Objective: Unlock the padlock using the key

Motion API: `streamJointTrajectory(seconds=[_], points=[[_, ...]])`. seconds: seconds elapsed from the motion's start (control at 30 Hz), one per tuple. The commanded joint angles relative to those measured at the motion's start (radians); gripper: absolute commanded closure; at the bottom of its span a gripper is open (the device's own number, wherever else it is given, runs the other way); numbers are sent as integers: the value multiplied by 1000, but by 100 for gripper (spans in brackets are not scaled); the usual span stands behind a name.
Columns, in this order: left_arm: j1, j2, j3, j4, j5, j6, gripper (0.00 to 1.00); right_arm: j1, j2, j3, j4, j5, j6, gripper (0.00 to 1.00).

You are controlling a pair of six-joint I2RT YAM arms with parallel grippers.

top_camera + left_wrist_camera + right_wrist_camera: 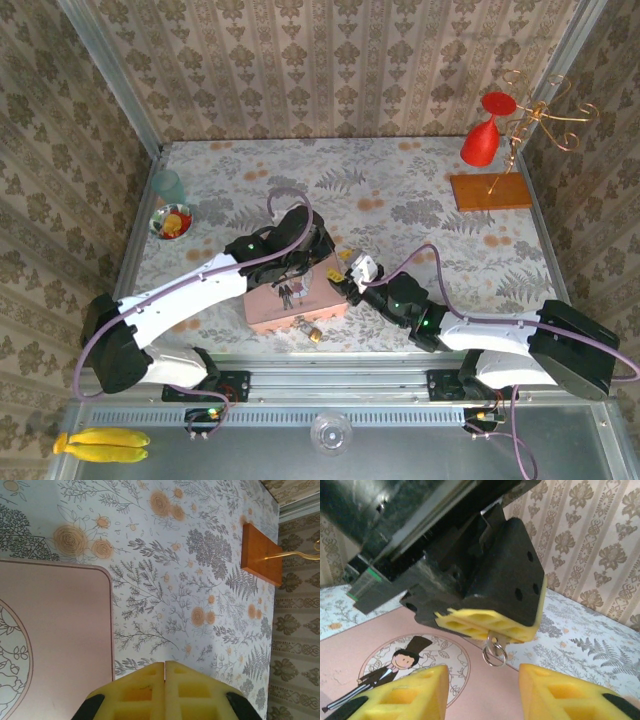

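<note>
- Damask wallpaper (330,70) closes in the far side and both flanks of the scene, and a flower-printed cloth covers the table (400,200).
- The left arm (190,300) and right arm (500,335) both reach in and meet over the right end of the pink tin (272,312), which lies near the near edge of the table.
- The left jaws are pressed fully together and pinch the key (500,640), whose ring dangles just below the yellow pads.
- The right jaws sit just near of them, part-open, one finger on either side of the hanging key and not touching it.
- The padlock (313,333), a tiny brass piece, lies on the table against the near edge of the tin, apart from both arms.
- My reading is that the step in hand is passing the key from left to right. Next, the right jaws need a square pinch on the key before the left lets go, and then the padlock must be held steady.
- No writing or brand is legible. The tin's lid shows only a cartoon figure in a top hat inside a leafy ring.
</note>
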Motion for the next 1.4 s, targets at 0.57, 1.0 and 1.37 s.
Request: streamJointTrajectory(seconds=[0.57,1.0,1.37], points=[[-41,19,34,5,-5,-26,100,7,52,26,126,88,-17,73],[-50,6,25,9,20,-37,100,7,85,29,189,119,13,74],[-61,-2,11,27,31,-42,100,7,80,50,171,130,42,94]])
